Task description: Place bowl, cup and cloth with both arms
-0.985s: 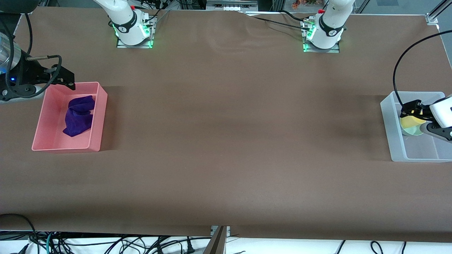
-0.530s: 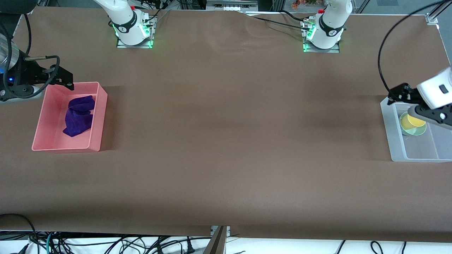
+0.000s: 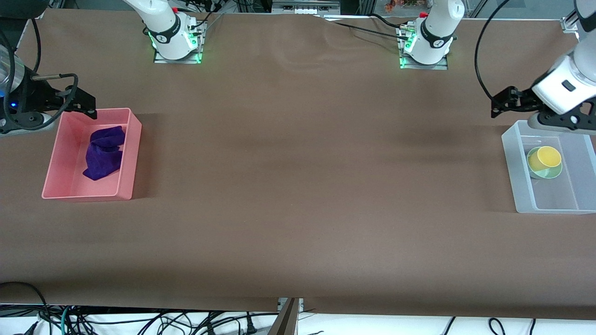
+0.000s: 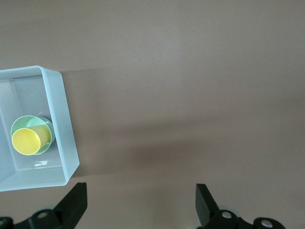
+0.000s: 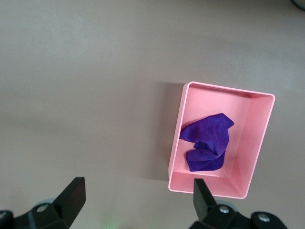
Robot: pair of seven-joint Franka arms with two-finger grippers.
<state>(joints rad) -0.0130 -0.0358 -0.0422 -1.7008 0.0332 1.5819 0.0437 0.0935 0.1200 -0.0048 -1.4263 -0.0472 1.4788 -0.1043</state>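
The yellow cup (image 3: 548, 157) sits inside the mint-green bowl (image 3: 542, 174), and both stand in a clear plastic bin (image 3: 549, 205) at the left arm's end of the table. My left gripper (image 3: 498, 104) is open and empty, raised over the table beside that bin. The left wrist view shows the cup (image 4: 29, 140), the bowl (image 4: 21, 125) and the bin (image 4: 62, 124), with my left gripper (image 4: 140, 210) apart from them. The purple cloth (image 3: 103, 152) lies crumpled in a pink bin (image 3: 129, 153). My right gripper (image 3: 92, 106) is open and empty over that bin's corner. The right wrist view shows the cloth (image 5: 207, 143) and my right gripper (image 5: 138, 205).
The brown table surface (image 3: 298, 186) stretches between the two bins. The arm bases (image 3: 174, 42) stand along the edge farthest from the front camera. Cables hang below the table's nearest edge.
My left gripper has let go of the yellow cup, leaving it in the bowl, and has risen out of the clear bin toward the arm bases. The right arm has barely moved.
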